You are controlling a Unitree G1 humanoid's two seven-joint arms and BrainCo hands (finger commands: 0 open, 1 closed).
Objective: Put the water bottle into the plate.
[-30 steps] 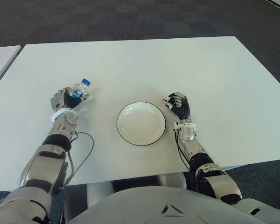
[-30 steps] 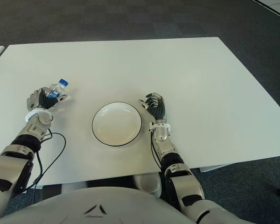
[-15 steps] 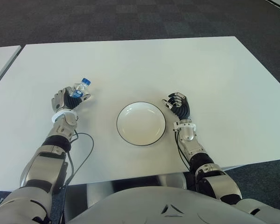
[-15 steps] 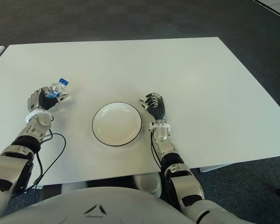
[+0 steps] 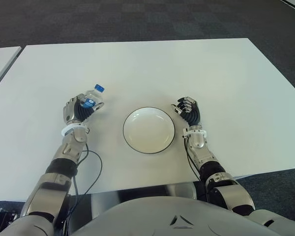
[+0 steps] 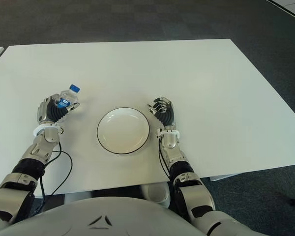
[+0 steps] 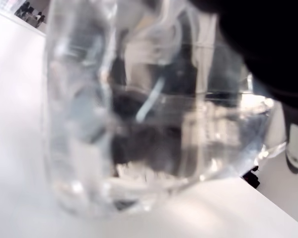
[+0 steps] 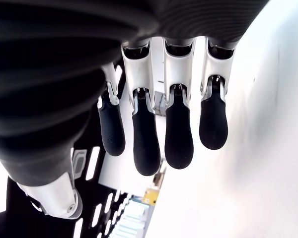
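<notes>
So the left hand (image 5: 78, 109) has its fingers wrapped around the small clear plastic water bottle with the blue cap (image 5: 92, 97), holding it tilted, left of the round white plate with a thin dark rim (image 5: 148, 130) on the white surface (image 5: 187, 69). Grab looks done; what's left is carrying it right and setting it in the plate, which has nothing in it yet. The bottle's got a blue label, but I can't read any writing. The right hand (image 5: 189, 111) sits just right of the plate, fingers curled, holding nothing.
</notes>
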